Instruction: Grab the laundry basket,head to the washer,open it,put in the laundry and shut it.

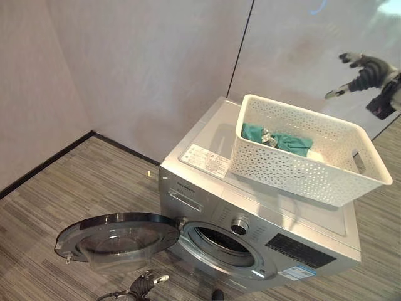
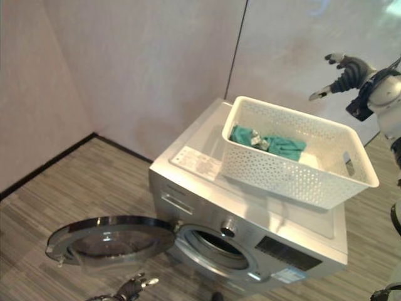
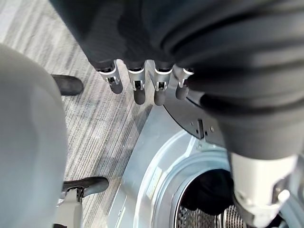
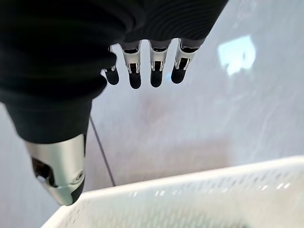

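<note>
We see a silver front-loading washing machine (image 1: 263, 232) standing on a grey striped floor (image 1: 75, 188) near the corner of two pale walls (image 1: 144, 69). Its round door (image 1: 116, 237) is swung fully open to the robot's left, standing upright on its side hinge, with a dark rim around a clear bowl-shaped window. The drum opening (image 1: 220, 243) is exposed, and in the left wrist view the perforated drum (image 3: 209, 209) shows with a dark patch inside that we cannot make out.

On top of the machine sits a white perforated laundry basket (image 1: 294, 169), resting toward the right half of the lid and overhanging its right edge a little. Inside it, against the far left wall, lies crumpled teal laundry (image 1: 276, 139) with something small and pale on it; it is too small for us to tell what that is.

Our right hand (image 1: 366, 70) is raised in the air above and beyond the basket's right end, touching nothing, its fingers spread and loosely straight. Our left hand (image 1: 147, 281) hangs in front of the open door, well above the floor; its fingers look relaxed and slightly bent, holding nothing.
</note>
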You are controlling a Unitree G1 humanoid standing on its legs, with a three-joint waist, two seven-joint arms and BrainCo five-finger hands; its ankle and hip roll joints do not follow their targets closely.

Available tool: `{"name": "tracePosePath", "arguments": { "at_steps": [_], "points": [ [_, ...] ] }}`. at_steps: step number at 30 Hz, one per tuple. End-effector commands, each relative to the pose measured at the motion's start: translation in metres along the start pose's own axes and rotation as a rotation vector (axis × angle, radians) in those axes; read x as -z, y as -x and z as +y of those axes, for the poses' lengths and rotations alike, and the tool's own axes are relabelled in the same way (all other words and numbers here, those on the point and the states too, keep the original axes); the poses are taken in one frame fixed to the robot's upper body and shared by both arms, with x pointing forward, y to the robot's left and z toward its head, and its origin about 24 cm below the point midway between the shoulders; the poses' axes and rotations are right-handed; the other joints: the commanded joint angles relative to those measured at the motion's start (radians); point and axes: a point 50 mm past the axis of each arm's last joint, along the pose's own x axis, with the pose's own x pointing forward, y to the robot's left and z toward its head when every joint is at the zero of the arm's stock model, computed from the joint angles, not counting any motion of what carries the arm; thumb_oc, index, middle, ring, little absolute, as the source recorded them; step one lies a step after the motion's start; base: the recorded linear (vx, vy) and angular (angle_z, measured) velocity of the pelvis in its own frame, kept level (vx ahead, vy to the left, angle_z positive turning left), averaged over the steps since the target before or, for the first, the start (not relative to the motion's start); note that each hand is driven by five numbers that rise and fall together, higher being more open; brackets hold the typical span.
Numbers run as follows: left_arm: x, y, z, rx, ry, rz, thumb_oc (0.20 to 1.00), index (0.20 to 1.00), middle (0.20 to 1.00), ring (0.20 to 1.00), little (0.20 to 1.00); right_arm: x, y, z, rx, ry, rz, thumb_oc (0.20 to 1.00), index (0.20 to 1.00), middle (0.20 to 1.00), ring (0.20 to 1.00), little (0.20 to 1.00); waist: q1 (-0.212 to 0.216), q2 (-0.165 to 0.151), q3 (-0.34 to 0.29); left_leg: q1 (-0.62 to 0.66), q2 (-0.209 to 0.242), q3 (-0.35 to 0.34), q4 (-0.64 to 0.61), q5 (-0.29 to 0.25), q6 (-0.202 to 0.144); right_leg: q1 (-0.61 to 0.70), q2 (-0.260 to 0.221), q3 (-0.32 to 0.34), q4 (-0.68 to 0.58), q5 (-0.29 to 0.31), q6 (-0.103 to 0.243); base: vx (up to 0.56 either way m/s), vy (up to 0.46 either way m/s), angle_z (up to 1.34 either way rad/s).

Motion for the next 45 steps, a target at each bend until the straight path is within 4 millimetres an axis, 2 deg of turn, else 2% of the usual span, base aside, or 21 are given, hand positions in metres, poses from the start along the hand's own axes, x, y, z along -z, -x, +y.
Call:
{"name": "tracePosePath", "arguments": {
  "at_steps": [1, 3, 6, 14, 18, 22, 34, 36, 40, 43, 45],
  "points": [
    [-0.032, -0.003, 0.009, 0.007, -0.053, -0.097, 1.000, 1.000, 1.000, 1.000, 1.000, -0.012, 0.006, -0.039, 0.106, 0.054, 0.003, 1.000, 1.000, 1.000, 1.000, 1.000, 0.022, -0.063, 0.062, -0.034, 0.024, 0.007, 0.073, -0.067, 0.025, 0.003, -0.072, -0.045, 0.060, -0.082, 0.052, -0.02, -0.050, 0.04],
    [-0.038, -0.003, 0.013, -0.004, -0.061, -0.113, 1.000, 1.000, 1.000, 1.000, 1.000, -0.022, 0.009, -0.041, 0.088, 0.093, -0.030, 1.000, 1.000, 1.000, 1.000, 1.000, 0.028, -0.069, 0.088, -0.063, 0.035, -0.005, 0.084, -0.058, 0.019, -0.007, -0.066, -0.052, 0.063, -0.087, 0.048, -0.06, -0.075, 0.08],
    [-0.040, -0.003, 0.012, 0.008, -0.072, -0.124, 1.000, 1.000, 1.000, 1.000, 1.000, -0.024, 0.012, -0.046, 0.084, 0.117, -0.035, 1.000, 1.000, 1.000, 1.000, 1.000, 0.028, -0.069, 0.101, -0.079, 0.039, -0.016, 0.092, -0.055, 0.016, -0.011, -0.064, -0.058, 0.064, -0.089, 0.044, -0.03, -0.040, 0.15],
    [-0.055, -0.005, 0.010, 0.001, -0.079, -0.162, 1.000, 1.000, 1.000, 1.000, 1.000, -0.034, 0.005, -0.036, 0.056, 0.094, -0.068, 1.000, 1.000, 1.000, 1.000, 1.000, 0.040, -0.073, 0.142, -0.128, 0.055, -0.039, 0.105, -0.039, 0.008, -0.033, -0.050, -0.072, 0.063, -0.093, 0.035, -0.03, -0.047, 0.08],
    [-0.066, -0.008, 0.005, 0.000, -0.060, -0.186, 1.000, 1.000, 1.000, 1.000, 1.000, -0.055, -0.004, -0.024, 0.033, 0.068, -0.119, 1.000, 1.000, 1.000, 1.000, 1.000, 0.044, -0.074, 0.162, -0.152, 0.060, -0.046, 0.112, -0.030, 0.006, -0.051, -0.042, -0.072, 0.067, -0.095, 0.029, -0.02, -0.023, 0.09],
    [-0.063, -0.009, 0.001, 0.011, -0.049, -0.170, 1.000, 1.000, 1.000, 1.000, 1.000, -0.063, -0.007, -0.008, -0.038, 0.105, -0.145, 1.000, 1.000, 1.000, 1.000, 1.000, 0.043, -0.080, 0.161, -0.152, 0.065, -0.050, 0.111, -0.029, 0.006, -0.049, -0.034, -0.075, 0.071, -0.102, 0.026, 0.01, -0.009, 0.04],
    [-0.063, -0.012, 0.002, -0.014, -0.021, -0.147, 1.000, 1.000, 1.000, 1.000, 1.000, -0.058, -0.019, 0.025, -0.115, 0.112, -0.105, 1.000, 1.000, 1.000, 1.000, 1.000, 0.062, -0.095, 0.167, -0.158, 0.066, -0.065, 0.098, -0.023, 0.011, -0.054, -0.030, -0.090, 0.072, -0.101, 0.028, 0.00, 0.000, 0.00],
    [-0.066, -0.013, 0.003, -0.019, -0.016, -0.150, 1.000, 1.000, 1.000, 1.000, 1.000, -0.046, -0.023, 0.036, -0.139, 0.127, -0.043, 1.000, 1.000, 1.000, 1.000, 1.000, 0.073, -0.095, 0.180, -0.172, 0.065, -0.074, 0.096, -0.017, 0.010, -0.060, -0.032, -0.099, 0.072, -0.099, 0.028, -0.01, -0.013, 0.04],
    [-0.066, -0.012, 0.006, -0.028, -0.008, -0.152, 1.000, 1.000, 1.000, 1.000, 1.000, -0.035, -0.025, 0.048, -0.179, 0.173, 0.007, 1.000, 1.000, 1.000, 1.000, 1.000, 0.081, -0.093, 0.198, -0.193, 0.064, -0.085, 0.102, -0.013, 0.011, -0.071, -0.032, -0.107, 0.076, -0.099, 0.027, -0.02, -0.019, 0.15],
    [-0.065, -0.011, 0.012, -0.052, 0.006, -0.150, 1.000, 1.000, 1.000, 1.000, 1.000, -0.018, -0.026, 0.070, -0.241, 0.195, 0.070, 1.000, 1.000, 1.000, 1.000, 1.000, 0.094, -0.085, 0.236, -0.222, 0.058, -0.101, 0.111, -0.005, 0.013, -0.092, -0.034, -0.111, 0.084, -0.098, 0.026, -0.05, -0.016, 0.06],
    [-0.065, -0.011, 0.013, -0.056, 0.009, -0.152, 1.000, 1.000, 1.000, 1.000, 1.000, -0.015, -0.026, 0.074, -0.254, 0.197, 0.079, 1.000, 1.000, 1.000, 1.000, 1.000, 0.096, -0.083, 0.243, -0.229, 0.057, -0.104, 0.111, -0.003, 0.014, -0.099, -0.036, -0.112, 0.087, -0.098, 0.026, -0.03, 0.006, 0.04]
  ]
}}
